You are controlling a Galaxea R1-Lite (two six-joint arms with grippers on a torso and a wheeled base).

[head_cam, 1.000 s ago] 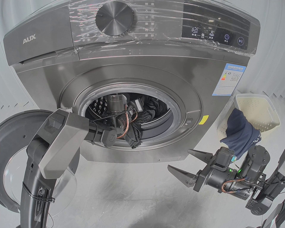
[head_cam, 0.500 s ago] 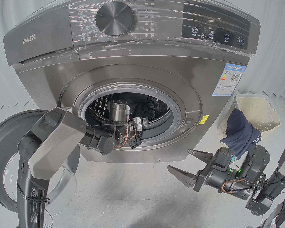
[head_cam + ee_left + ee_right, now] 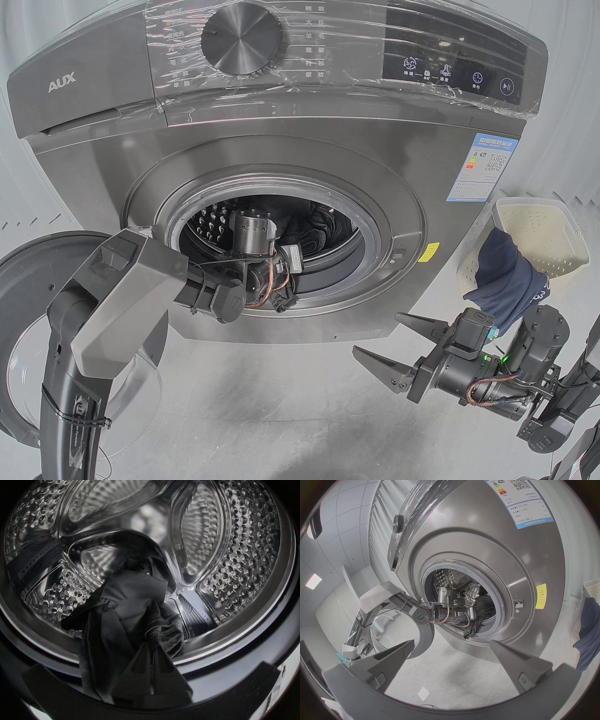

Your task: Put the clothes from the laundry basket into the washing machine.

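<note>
Grey steel front-loading washing machine point(image 3: 281, 144): round door point(image 3: 25, 300) swung open at its left side.

Left gripper point(image 3: 153, 650) sits in the machine's drum mouth. Its jaws are closed together, pinching a fold of a crumpled black garment point(image 3: 125, 611). The garment lies bunched inside the drum and trails out over the lower door seal.

Right gripper point(image 3: 378, 336) hangs low in front of the machine, right of the drum opening. Its jaws are spread wide and hold nothing.

Cream perforated plastic laundry basket point(image 3: 562, 250) stands at the machine's right side. A navy blue garment point(image 3: 506, 281) is draped over the basket's near rim.
</note>
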